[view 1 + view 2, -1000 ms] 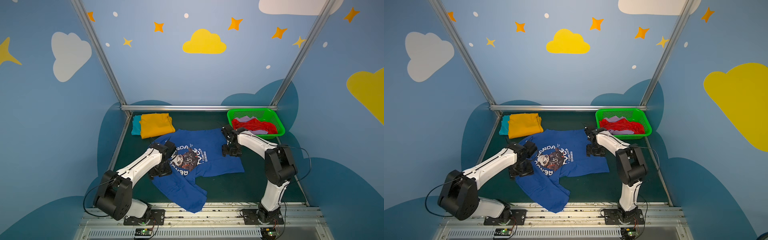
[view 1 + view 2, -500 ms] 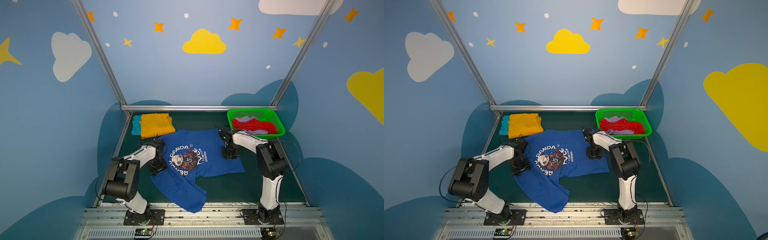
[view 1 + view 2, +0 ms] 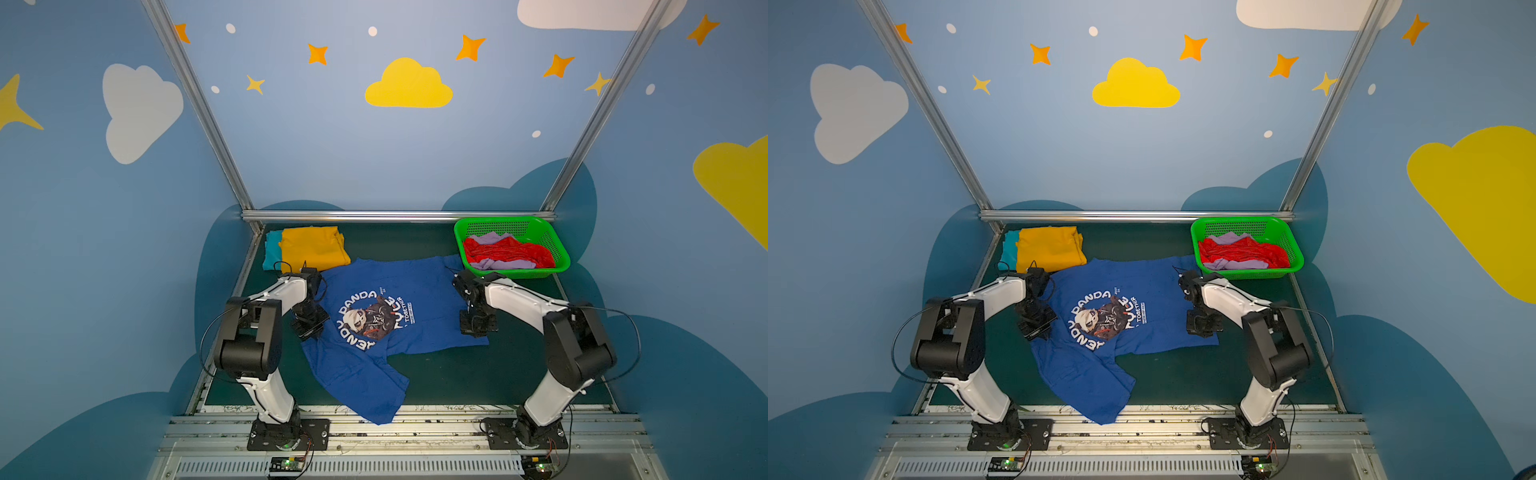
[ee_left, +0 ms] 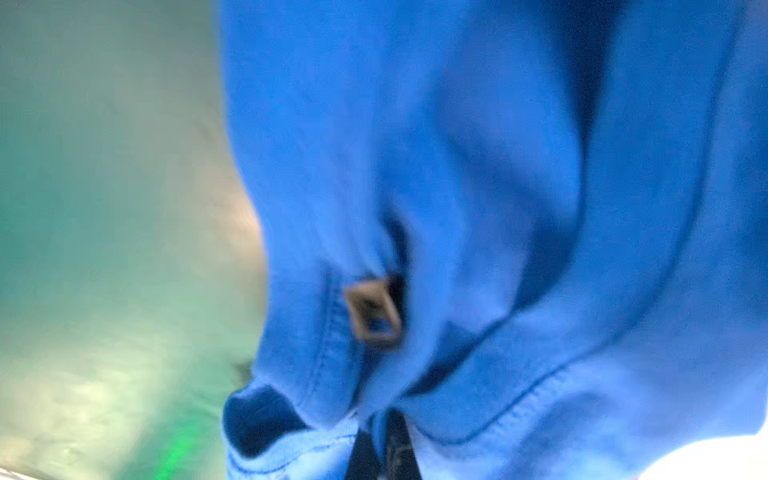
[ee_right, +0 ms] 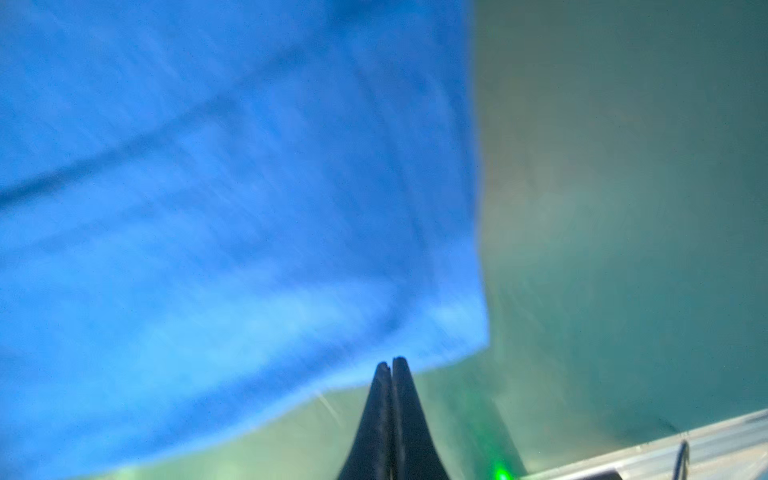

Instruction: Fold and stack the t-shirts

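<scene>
A royal blue t-shirt [image 3: 419,286] [image 3: 1154,286] with a panda print lies spread in the middle of the green mat, one part trailing to the front edge. My left gripper [image 3: 309,328] [image 3: 1038,328] sits at its left edge. In the left wrist view it [image 4: 384,432] is shut on bunched blue cloth [image 4: 457,166] beside a small tan tag. My right gripper [image 3: 478,326] [image 3: 1203,324] is at the shirt's right edge. The right wrist view shows it [image 5: 391,361] shut, tips over the hem of the blue cloth [image 5: 208,208].
A folded mustard yellow t-shirt [image 3: 311,247] lies on a teal one [image 3: 271,249] at the back left. At the back right, a green mesh basket [image 3: 515,273] holds a red t-shirt [image 3: 507,251] and a lilac one [image 3: 490,237]. Metal rails border the mat.
Both grippers went from open to shut at the blue t-shirt's edges. The left arm drew back to the shirt's left edge; the right arm shifted slightly.
</scene>
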`<act>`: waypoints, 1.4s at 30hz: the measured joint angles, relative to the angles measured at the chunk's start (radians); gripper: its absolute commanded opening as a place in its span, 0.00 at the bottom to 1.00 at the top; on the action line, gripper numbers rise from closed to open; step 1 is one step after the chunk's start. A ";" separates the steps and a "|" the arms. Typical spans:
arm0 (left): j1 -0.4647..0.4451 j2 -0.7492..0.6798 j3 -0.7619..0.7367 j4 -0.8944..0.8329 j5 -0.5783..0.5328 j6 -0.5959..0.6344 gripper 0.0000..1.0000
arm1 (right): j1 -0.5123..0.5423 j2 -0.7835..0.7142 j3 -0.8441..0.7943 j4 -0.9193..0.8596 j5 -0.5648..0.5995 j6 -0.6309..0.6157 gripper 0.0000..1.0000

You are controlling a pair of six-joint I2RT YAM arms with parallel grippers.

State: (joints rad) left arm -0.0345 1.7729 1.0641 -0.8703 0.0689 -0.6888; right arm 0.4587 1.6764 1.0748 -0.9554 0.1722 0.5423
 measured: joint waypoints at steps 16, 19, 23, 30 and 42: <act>0.069 0.019 0.031 0.047 -0.158 0.009 0.05 | 0.365 0.178 0.425 0.126 -0.238 -0.048 0.69; 0.059 0.029 0.038 0.040 -0.170 0.013 0.05 | 0.403 0.287 0.523 0.148 -0.298 -0.072 0.70; 0.050 0.037 0.047 0.031 -0.180 0.017 0.05 | 0.431 0.402 0.615 0.145 -0.348 -0.103 0.70; 0.045 0.039 0.049 0.029 -0.189 0.019 0.05 | 0.476 0.495 0.692 0.141 -0.424 -0.098 0.67; 0.043 0.046 0.056 0.022 -0.190 0.019 0.05 | 0.523 0.508 0.661 0.159 -0.465 -0.053 0.00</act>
State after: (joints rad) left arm 0.0090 1.8187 1.1202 -0.8482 -0.1215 -0.6701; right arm 0.9813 2.1841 1.7355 -0.7959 -0.2924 0.4892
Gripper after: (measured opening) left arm 0.055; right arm 0.050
